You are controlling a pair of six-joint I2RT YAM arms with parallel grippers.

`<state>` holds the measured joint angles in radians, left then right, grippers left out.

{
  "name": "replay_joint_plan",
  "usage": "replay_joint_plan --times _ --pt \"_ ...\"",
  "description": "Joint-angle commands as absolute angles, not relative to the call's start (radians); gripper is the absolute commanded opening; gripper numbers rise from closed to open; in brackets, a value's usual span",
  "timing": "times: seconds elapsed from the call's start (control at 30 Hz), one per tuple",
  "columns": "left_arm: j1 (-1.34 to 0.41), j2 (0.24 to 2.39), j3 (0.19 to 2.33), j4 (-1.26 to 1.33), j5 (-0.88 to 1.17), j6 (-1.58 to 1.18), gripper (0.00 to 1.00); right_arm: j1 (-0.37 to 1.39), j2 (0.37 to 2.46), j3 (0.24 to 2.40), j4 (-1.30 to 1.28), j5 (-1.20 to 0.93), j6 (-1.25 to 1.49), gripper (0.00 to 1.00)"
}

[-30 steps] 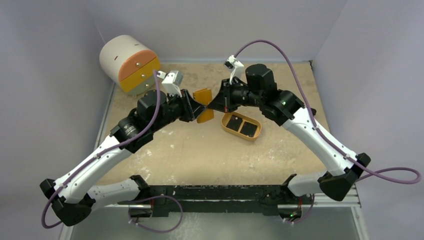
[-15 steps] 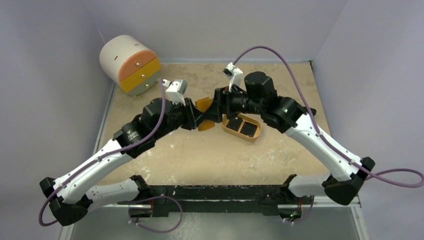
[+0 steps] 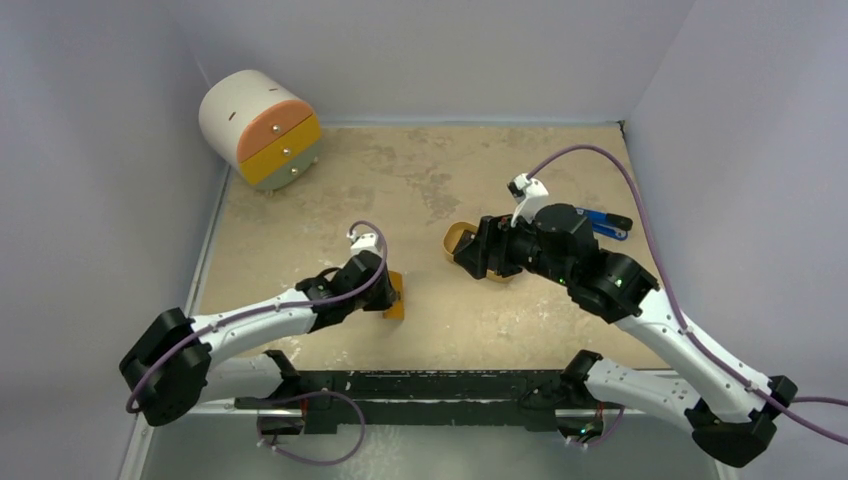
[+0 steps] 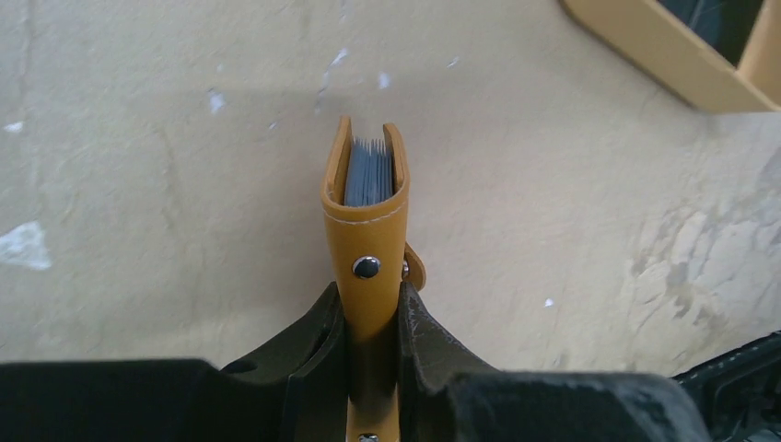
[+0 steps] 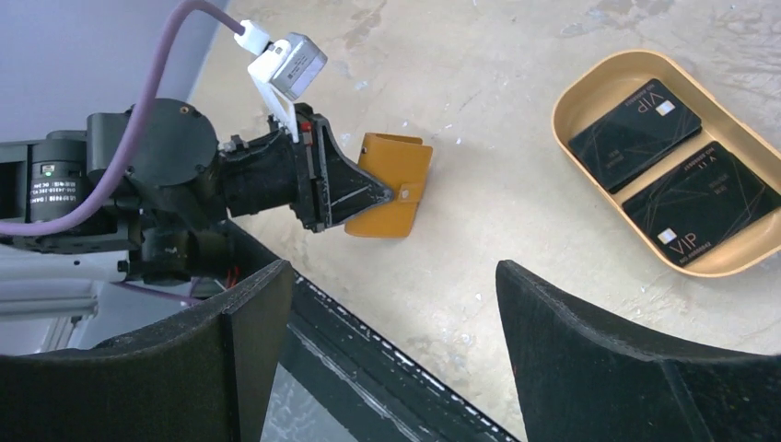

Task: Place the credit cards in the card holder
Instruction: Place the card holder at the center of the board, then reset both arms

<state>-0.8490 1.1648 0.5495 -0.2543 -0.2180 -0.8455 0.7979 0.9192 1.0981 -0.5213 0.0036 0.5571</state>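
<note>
The card holder, an orange-tan folded wallet with a snap tab, is pinched edge-on in my left gripper, its blue-grey inner sleeves showing at the far end. Seen from above, the left gripper holds the card holder low near the table's front. Two black credit cards lie side by side in the orange oval tray. My right gripper is wide open and empty, hanging above the table between the card holder and the tray. From above, the right gripper covers the cards.
A round white drawer unit with orange fronts stands at the back left. A blue-and-black gadget lies to the right of the right arm. The tray's rim pokes out left of the right gripper. The black base rail runs just below it.
The right gripper opened, let go of the card holder and drew back right over the tray. The left arm carried the folded card holder toward the near edge.
</note>
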Motion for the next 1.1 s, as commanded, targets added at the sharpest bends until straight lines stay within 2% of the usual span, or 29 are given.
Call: replay_joint_plan --times 0.0,0.2,0.23,0.4,0.63,0.7,0.77,0.83,1.07 --pt "-0.846 1.225 0.538 -0.055 -0.184 -0.891 0.00 0.798 0.898 1.081 -0.464 0.075 0.586 0.83" --pt "-0.841 1.311 0.507 -0.020 -0.185 -0.897 0.00 0.798 0.887 1.052 -0.433 0.085 0.596 0.83" --pt "-0.840 1.317 0.504 -0.025 -0.187 -0.900 0.04 0.798 0.885 1.052 -0.436 0.089 0.596 0.83" --pt "-0.835 1.265 0.513 -0.115 -0.258 -0.915 0.48 0.797 0.884 1.056 -0.439 0.111 0.592 0.83" --pt "-0.835 1.069 0.654 -0.425 -0.487 -0.929 0.74 0.798 0.885 1.089 -0.461 0.202 0.568 0.84" --pt "-0.835 0.994 0.695 -0.503 -0.542 -0.942 0.76 0.798 0.873 1.092 -0.464 0.245 0.586 0.85" --pt "-0.834 0.929 0.733 -0.552 -0.595 -0.942 0.76 0.798 0.862 1.089 -0.472 0.287 0.635 0.95" --pt "-0.836 0.874 0.770 -0.588 -0.641 -0.940 0.77 0.798 0.856 1.089 -0.491 0.335 0.680 0.98" --pt "-0.835 0.793 0.866 -0.640 -0.737 -0.912 0.80 0.798 0.776 1.031 -0.420 0.454 0.752 0.99"
